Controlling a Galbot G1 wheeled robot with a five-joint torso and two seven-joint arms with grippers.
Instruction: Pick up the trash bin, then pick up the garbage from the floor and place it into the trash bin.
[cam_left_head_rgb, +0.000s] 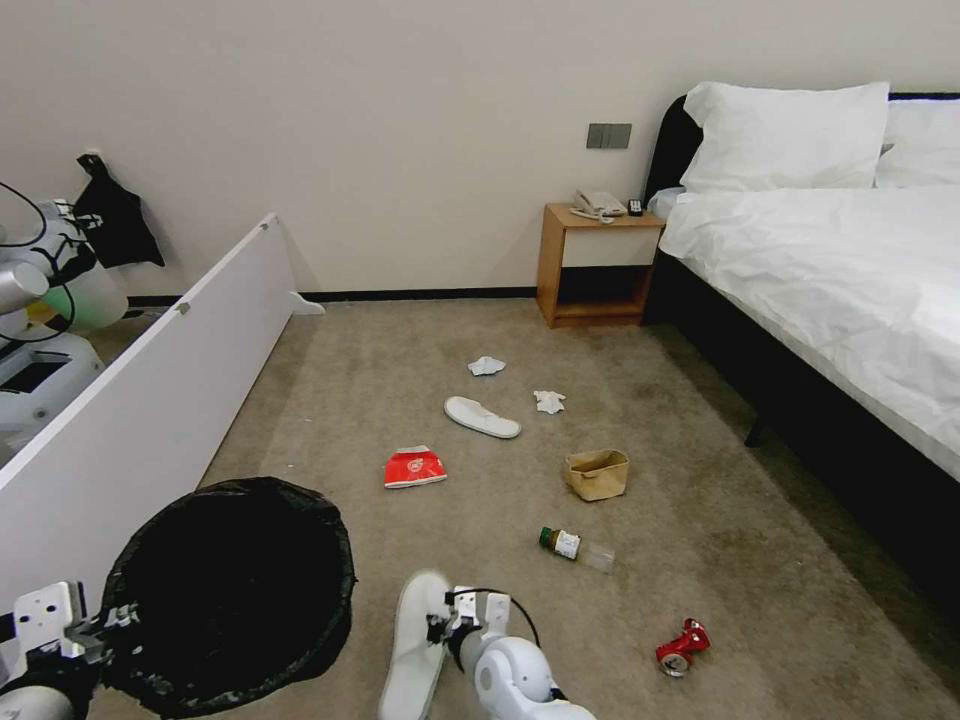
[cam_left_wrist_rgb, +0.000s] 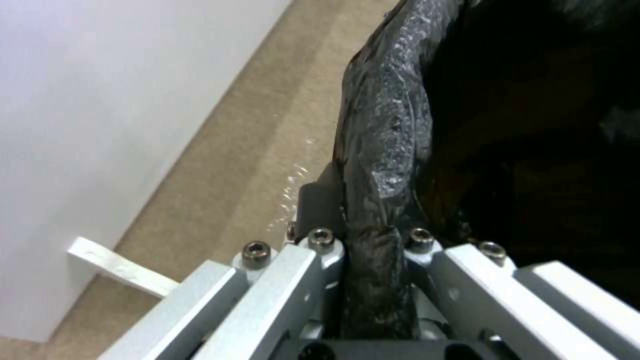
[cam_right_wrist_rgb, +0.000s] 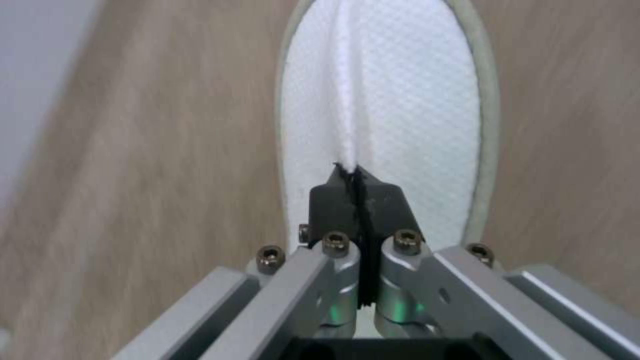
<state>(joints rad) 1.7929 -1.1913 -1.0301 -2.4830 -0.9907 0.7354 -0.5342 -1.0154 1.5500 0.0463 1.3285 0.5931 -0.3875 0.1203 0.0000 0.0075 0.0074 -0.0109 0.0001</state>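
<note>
The trash bin (cam_left_head_rgb: 338, 560), lined with a crinkled black bag, hangs at the lower left with my left gripper (cam_left_head_rgb: 112, 622) shut on its rim (cam_left_wrist_rgb: 385, 125); the rim runs between the left gripper's (cam_left_wrist_rgb: 369, 215) fingers. Beside the bin, my right gripper (cam_left_head_rgb: 441, 622) is shut on a white slipper (cam_left_head_rgb: 412, 650), pinching a fold of the slipper's (cam_right_wrist_rgb: 400, 100) fabric in the right gripper's (cam_right_wrist_rgb: 353, 182) tips. More garbage lies on the floor (cam_left_head_rgb: 700, 520): another slipper (cam_left_head_rgb: 482, 417), red packet (cam_left_head_rgb: 414, 467), brown paper bag (cam_left_head_rgb: 597, 473), bottle (cam_left_head_rgb: 577, 547), crushed red can (cam_left_head_rgb: 682, 647), two tissues (cam_left_head_rgb: 487, 366).
A long white panel (cam_left_head_rgb: 150, 400) runs along the left, close to the bin. A bed (cam_left_head_rgb: 830, 290) with a dark base fills the right side, with a wooden nightstand (cam_left_head_rgb: 597, 265) against the back wall. Other equipment (cam_left_head_rgb: 40, 300) stands behind the panel.
</note>
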